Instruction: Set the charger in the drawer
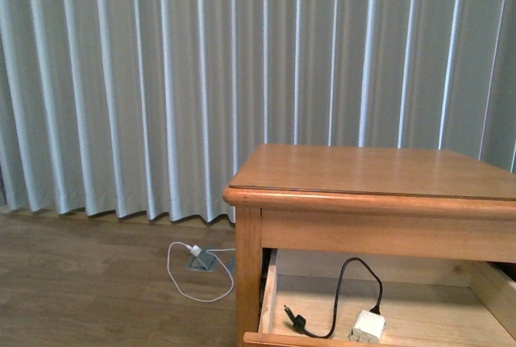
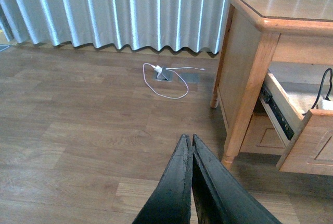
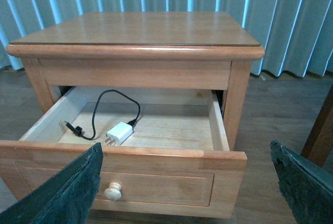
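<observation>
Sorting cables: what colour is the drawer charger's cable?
Black, on the small white rectangular charger; clearest in right wrist view.

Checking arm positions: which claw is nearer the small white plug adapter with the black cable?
Right. The right claw sits open before the light-brown wooden drawer holding the white plug adapter; the left claw, shut, hangs over the floor beside the cabinet.

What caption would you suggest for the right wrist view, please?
Small white charger with black cable lies inside the open light-brown wooden drawer; right claw open.
</observation>
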